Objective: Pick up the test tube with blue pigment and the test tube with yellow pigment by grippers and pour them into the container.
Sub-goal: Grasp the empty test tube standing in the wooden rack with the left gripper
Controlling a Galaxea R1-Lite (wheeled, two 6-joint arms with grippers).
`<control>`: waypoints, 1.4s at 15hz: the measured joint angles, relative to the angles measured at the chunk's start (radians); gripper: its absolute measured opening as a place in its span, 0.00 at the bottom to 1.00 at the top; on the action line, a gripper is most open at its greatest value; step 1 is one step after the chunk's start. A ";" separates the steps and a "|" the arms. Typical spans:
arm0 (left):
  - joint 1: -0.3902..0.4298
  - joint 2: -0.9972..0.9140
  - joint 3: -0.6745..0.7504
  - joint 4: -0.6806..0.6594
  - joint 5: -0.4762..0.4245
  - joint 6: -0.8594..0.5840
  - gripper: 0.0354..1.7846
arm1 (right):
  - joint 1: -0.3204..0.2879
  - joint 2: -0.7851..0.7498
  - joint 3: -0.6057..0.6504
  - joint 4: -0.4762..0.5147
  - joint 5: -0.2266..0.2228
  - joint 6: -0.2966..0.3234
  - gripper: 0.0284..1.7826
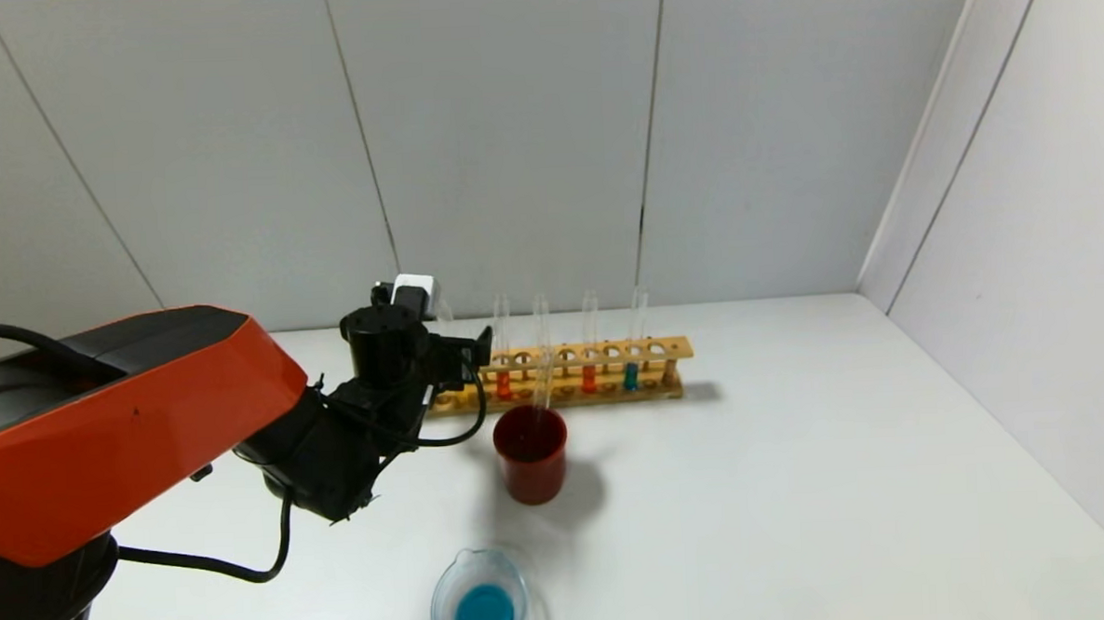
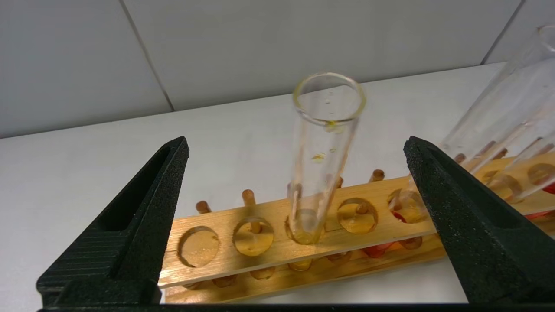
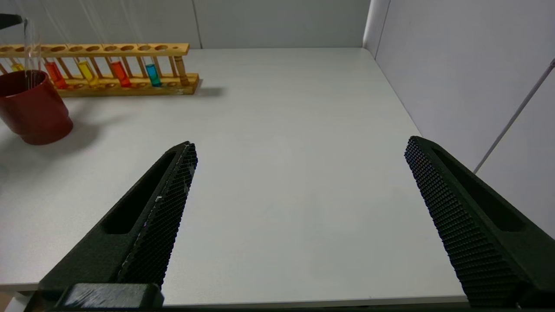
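Grey wall panels back a white tabletop (image 1: 802, 485), at whose far middle a long wooden rack (image 1: 564, 377) is set so that slender glass tubes are kept upright. At centre-left of the head view the left gripper (image 2: 295, 149) is spread wide around a nearly empty yellow-stained tube (image 2: 323, 151) standing in the rack. A teal-blue tube (image 1: 630, 374) stands toward the rack's right end. Blue liquid is held in the low clear glass beaker (image 1: 481, 600) at bottom centre, with a dark red cup (image 1: 531, 453) between beaker and rack. The right gripper (image 3: 299, 151), wide open, is poised over bare tabletop.
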 joint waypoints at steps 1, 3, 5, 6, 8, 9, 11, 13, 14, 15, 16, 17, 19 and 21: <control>0.004 0.000 0.000 0.000 0.001 0.001 0.98 | 0.000 0.000 0.000 0.000 0.000 0.000 0.98; 0.008 0.000 0.000 0.000 0.002 0.001 0.98 | 0.000 0.000 0.000 0.000 0.000 0.000 0.98; 0.010 0.000 0.000 0.000 0.002 0.001 0.98 | 0.000 0.000 0.000 0.000 0.000 0.000 0.98; 0.011 0.000 0.000 0.002 0.002 0.002 0.98 | 0.000 0.000 0.000 0.000 0.000 0.000 0.98; 0.012 0.000 -0.001 0.008 0.002 0.002 0.94 | 0.000 0.000 0.000 0.000 0.000 0.000 0.98; 0.014 0.000 -0.001 0.008 0.002 0.002 0.91 | 0.000 0.000 0.000 0.000 0.000 0.000 0.98; 0.021 0.000 -0.002 0.010 0.003 0.002 0.78 | 0.000 0.000 0.000 0.000 0.000 0.000 0.98; 0.021 0.000 -0.002 0.010 0.002 0.001 0.59 | 0.000 0.000 0.000 0.000 0.000 0.000 0.98; 0.021 0.000 -0.002 0.010 0.002 0.002 0.48 | 0.000 0.000 0.000 0.000 0.000 0.000 0.98; 0.021 0.000 -0.001 0.009 0.000 0.002 0.38 | 0.000 0.000 0.000 0.000 0.000 0.000 0.98; 0.021 0.000 -0.001 0.010 0.001 0.002 0.29 | 0.000 0.000 0.000 0.000 0.000 0.000 0.98; 0.022 0.000 0.000 0.009 0.000 0.001 0.22 | 0.000 0.000 0.000 0.000 0.000 0.000 0.98; 0.017 -0.001 0.000 0.009 -0.001 0.001 0.17 | 0.000 0.000 0.000 0.000 0.000 0.000 0.98; 0.017 -0.002 0.002 0.009 -0.001 0.002 0.17 | -0.001 0.000 0.000 0.000 0.000 0.000 0.98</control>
